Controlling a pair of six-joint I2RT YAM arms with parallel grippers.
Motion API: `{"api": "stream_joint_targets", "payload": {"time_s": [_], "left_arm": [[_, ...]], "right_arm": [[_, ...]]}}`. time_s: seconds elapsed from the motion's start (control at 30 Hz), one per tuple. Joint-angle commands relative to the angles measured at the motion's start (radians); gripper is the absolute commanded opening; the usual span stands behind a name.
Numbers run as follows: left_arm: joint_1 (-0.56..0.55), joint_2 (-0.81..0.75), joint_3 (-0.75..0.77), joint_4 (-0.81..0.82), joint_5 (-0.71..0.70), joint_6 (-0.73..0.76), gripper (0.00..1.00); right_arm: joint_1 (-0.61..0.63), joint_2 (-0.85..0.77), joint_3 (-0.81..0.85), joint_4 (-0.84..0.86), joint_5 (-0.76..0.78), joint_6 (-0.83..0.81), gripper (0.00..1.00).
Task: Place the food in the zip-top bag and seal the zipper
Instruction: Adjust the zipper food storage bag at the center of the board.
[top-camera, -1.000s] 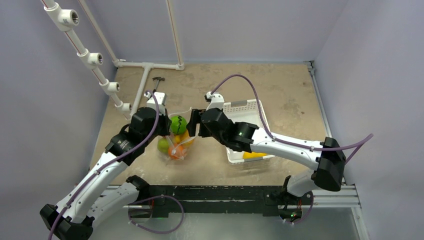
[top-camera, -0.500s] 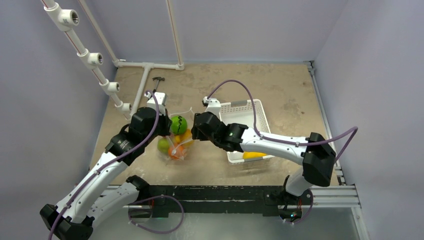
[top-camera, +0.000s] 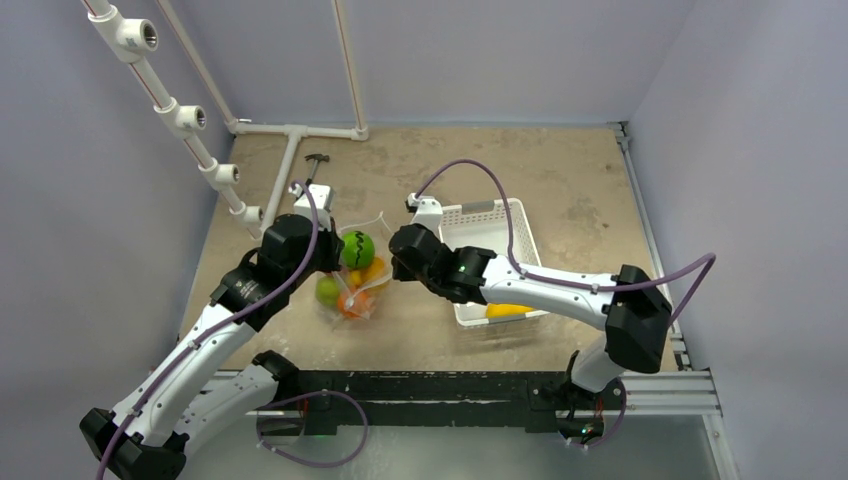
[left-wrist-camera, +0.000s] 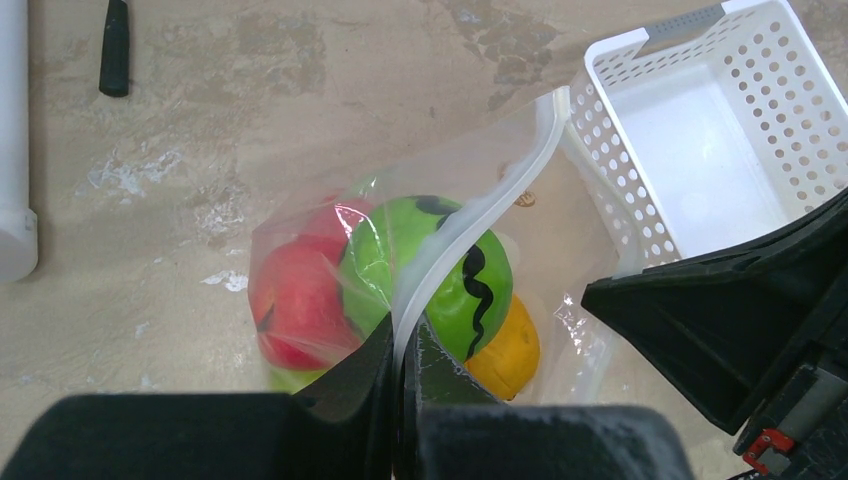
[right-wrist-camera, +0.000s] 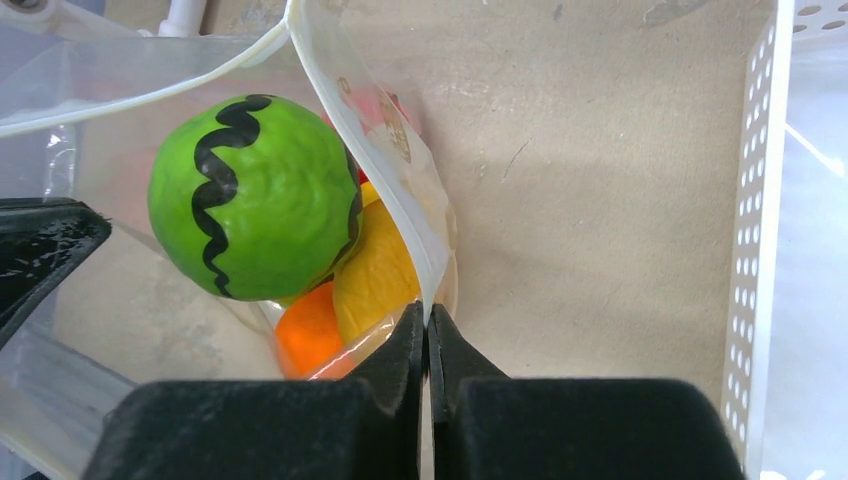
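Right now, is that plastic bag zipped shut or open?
Open: the zipper parts into two strips either side of the green fruit; the left gripper and right gripper each pinch one.

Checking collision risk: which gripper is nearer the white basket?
Right. The right gripper pinches the bag edge beside the basket; the left gripper grips the bag's opposite edge, farther off.

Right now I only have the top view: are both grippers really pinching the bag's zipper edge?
Observer: The left wrist view shows the left gripper shut on the zipper strip.
Operator: And the right?
Observer: The right gripper is shut on it too, near the basket wall.
Operator: Is the mouth closed?
Observer: No. In the right wrist view it gapes, with a striped green fruit showing in the opening.
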Motion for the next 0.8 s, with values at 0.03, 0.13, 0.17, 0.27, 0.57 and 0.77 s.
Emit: {"api": "stream_joint_targets", "payload": {"time_s": [0.03, 0.13, 0.17, 0.27, 0.57, 0.77], "left_arm": [[0.008, -0.013, 0.007, 0.019, -0.028, 0.015, 0.0], [0.008, -0.021, 0.011, 0.01, -0.048, 0.011, 0.0], [0.008, -0.023, 0.012, 0.011, -0.055, 0.009, 0.0], [0.008, -0.025, 0.03, -0.004, -0.076, 0.008, 0.0], [0.008, -0.02, 0.133, -0.071, -0.129, 0.029, 0.0], [0.008, 0.011, 0.109, -0.048, -0.096, -0.003, 0.0]], "right_arm": [[-0.003, -0.09, 0.043, 0.038, 0.022, -0.029, 0.0], [-0.003, -0.126, 0.051, 0.039, 0.022, -0.056, 0.0], [-0.003, -0.139, 0.053, 0.04, 0.021, -0.066, 0.0], [-0.006, -0.153, 0.06, 0.043, 0.016, -0.094, 0.0], [-0.038, -0.161, 0.096, 0.054, -0.045, -0.182, 0.0], [-0.097, -0.186, 0.083, 0.132, -0.164, -0.251, 0.0]]}}
